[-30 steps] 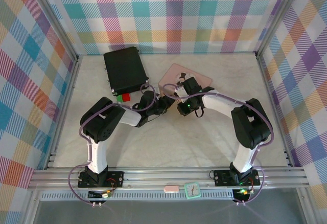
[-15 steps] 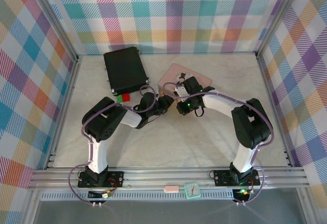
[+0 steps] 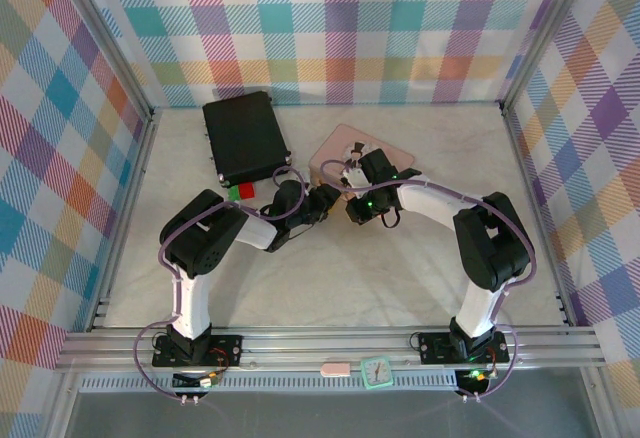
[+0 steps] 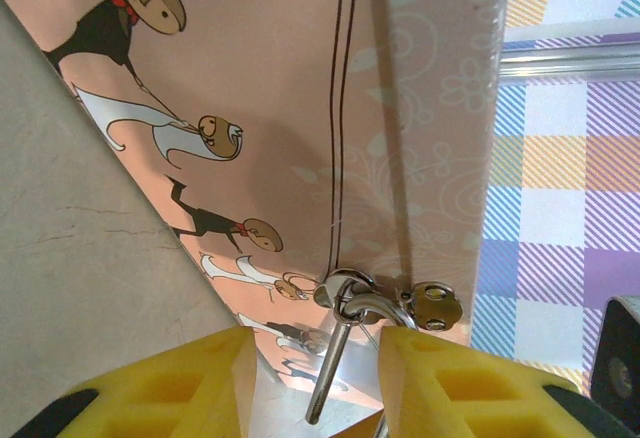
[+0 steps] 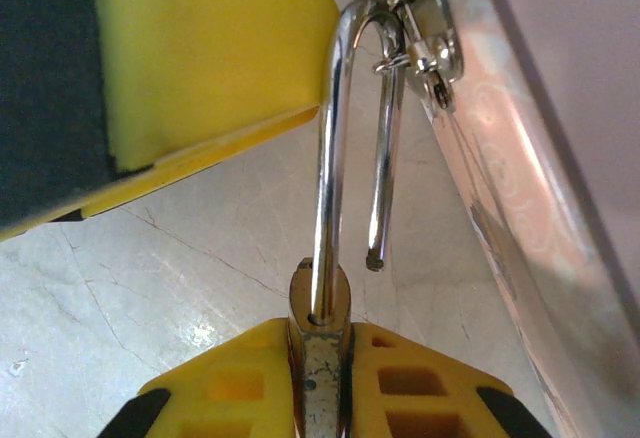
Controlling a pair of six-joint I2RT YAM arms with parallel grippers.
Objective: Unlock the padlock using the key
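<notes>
Pinching the tiny brass-gold padlock (image 5: 320, 303) to steady it, right gripper (image 5: 320, 358) is keeping it hooked on pink picture tin's (image 4: 250, 78) clasp (image 5: 425, 18) — thin silvery shackle (image 5: 325, 138) hanging sprung — left gripper (image 4: 315, 363) jaws standing spread, straddling it

The left gripper (image 3: 327, 196) is brought slightly nearer the far edge of the desk (image 3: 400, 278), closer against the pink tin (image 3: 340, 143), with its fingers (image 4: 200, 378) parted about as before. The right gripper (image 3: 352, 176) is shifted marginally the same way.

Pink tin (image 4: 300, 108) printed with small cartoon figures; brass-gold padlock (image 5: 320, 298), silvery shackle (image 5: 325, 158); pastel plaid walls (image 3: 340, 18); black case (image 3: 245, 138) far left.
</notes>
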